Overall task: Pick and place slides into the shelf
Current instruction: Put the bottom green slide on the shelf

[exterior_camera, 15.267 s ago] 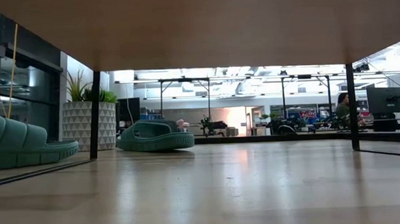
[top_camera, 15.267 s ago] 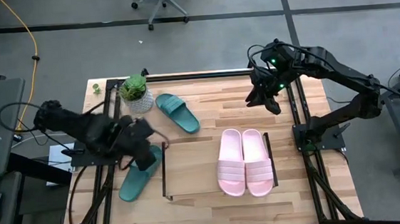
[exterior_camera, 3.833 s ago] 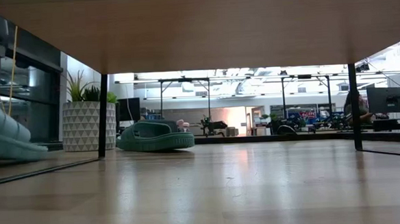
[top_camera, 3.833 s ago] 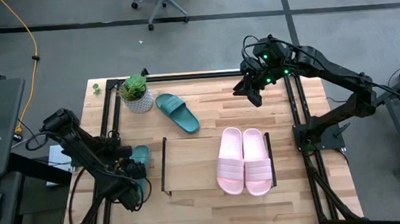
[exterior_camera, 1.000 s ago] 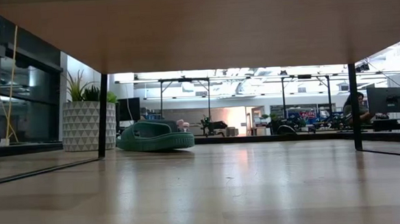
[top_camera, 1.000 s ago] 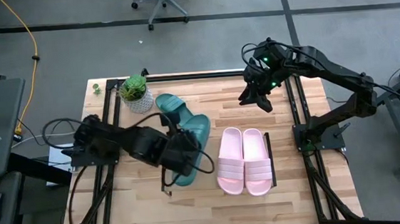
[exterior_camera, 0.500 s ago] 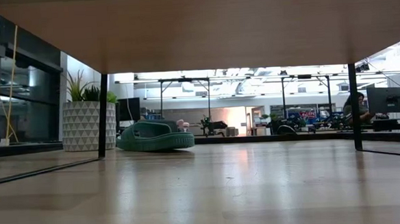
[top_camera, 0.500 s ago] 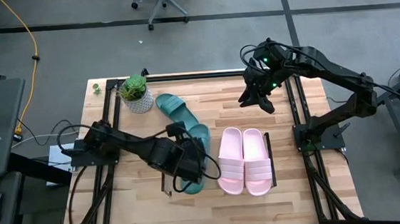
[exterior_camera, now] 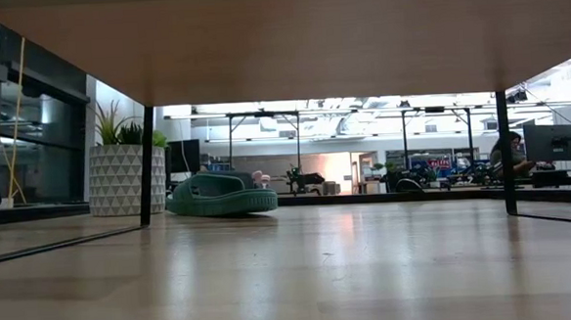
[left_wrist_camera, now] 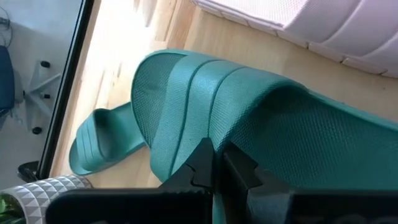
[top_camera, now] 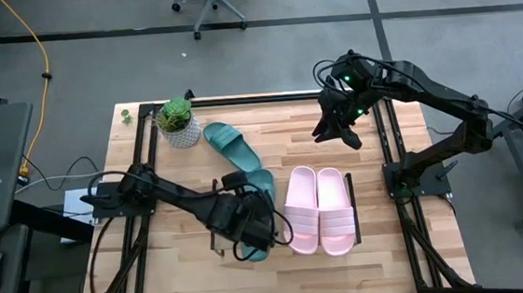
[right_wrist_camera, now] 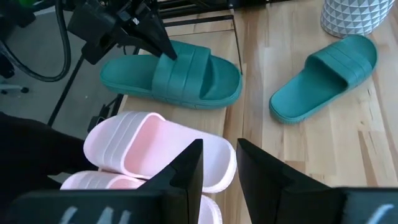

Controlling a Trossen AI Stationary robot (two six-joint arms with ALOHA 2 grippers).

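Observation:
One teal slide (top_camera: 259, 212) lies on the shelf (top_camera: 217, 195), just left of the two pink slides (top_camera: 320, 211), which stand side by side on the shelf's light wood top. My left gripper (top_camera: 247, 224) is shut on this teal slide's strap. The right wrist view also shows this slide (right_wrist_camera: 186, 71) and the left gripper (right_wrist_camera: 160, 43). The second teal slide (top_camera: 232, 147) rests sole-down on the table near the plant, and shows in the low view too (exterior_camera: 219, 195). My right gripper (top_camera: 340, 129) hangs open above the table's far right part. My left gripper pinches the teal slide's ribbed strap (left_wrist_camera: 205, 134) between its two shut fingers (left_wrist_camera: 239, 168), on the strap's side toward the table's left edge. The fingers come slanting down from the table's left. The slide sits level with its sole at the shelf top (right_wrist_camera: 186, 99).
A potted plant in a white patterned pot (top_camera: 177, 121) stands at the far left corner, beside the loose teal slide. A black frame (top_camera: 388, 146) edges the table. In the low view the shelf's wood underside (exterior_camera: 279, 43) spans overhead. People show in the room behind.
My left gripper has carried the teal slide to the right, lowering it beside the pink slides. The slide has turned about and now lies nearly parallel to them. The gripper has shut on it.

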